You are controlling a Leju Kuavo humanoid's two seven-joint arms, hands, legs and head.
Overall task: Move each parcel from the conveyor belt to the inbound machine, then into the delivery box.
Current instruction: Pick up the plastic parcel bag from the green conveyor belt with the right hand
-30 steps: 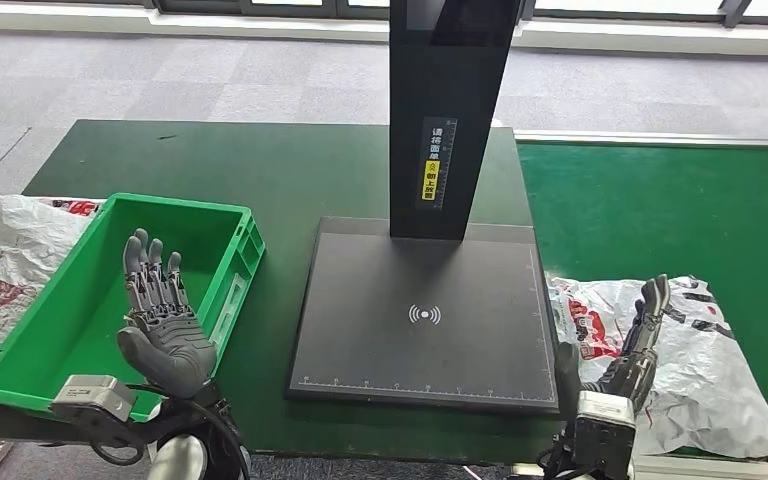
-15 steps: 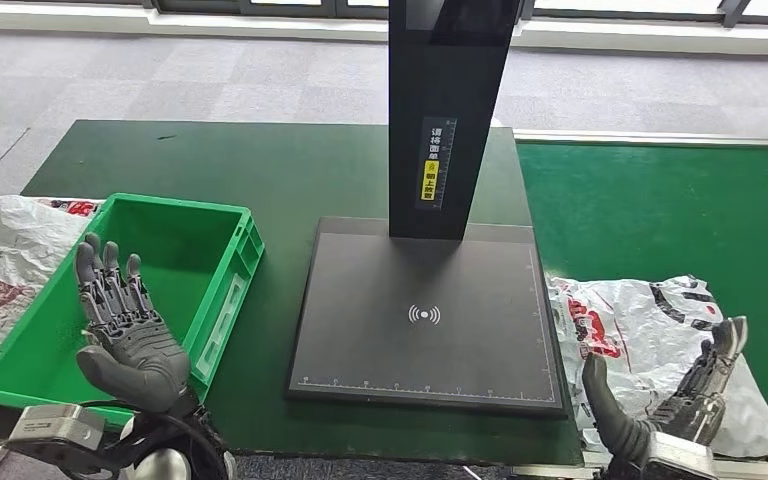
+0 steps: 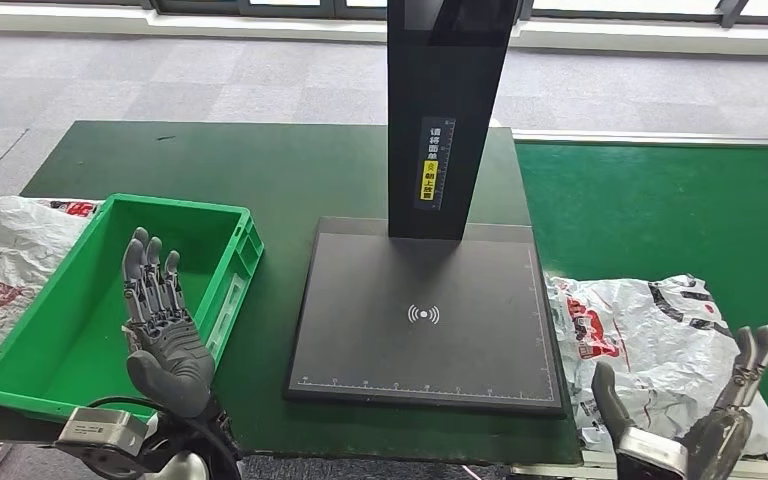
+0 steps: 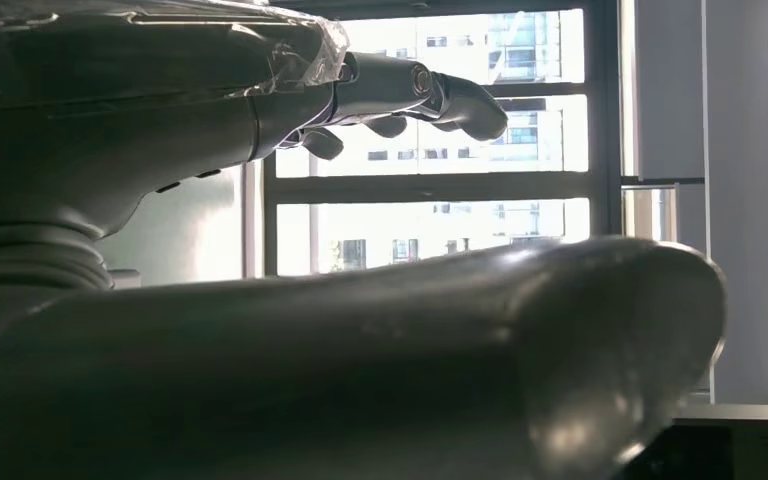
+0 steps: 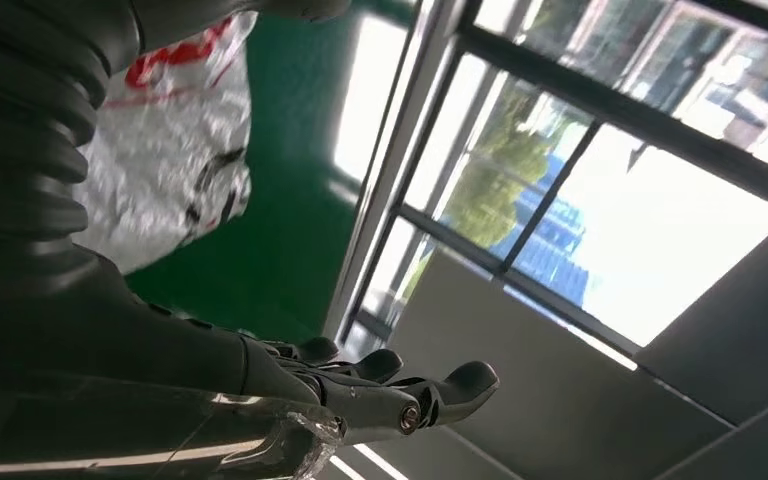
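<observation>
Left hand [image 3: 165, 335] raised over near edge of green plastic delivery box [image 3: 222, 225], fingers spread, empty. Right hand [image 3: 705, 420] at 5 o'clock, fingers apart, holding nothing, just beside crumpled white plastic parcel [image 3: 645, 335] lying on green conveyor belt [image 3: 660, 205], at 3 o'clock from black flat inbound machine [image 3: 425, 315].
</observation>
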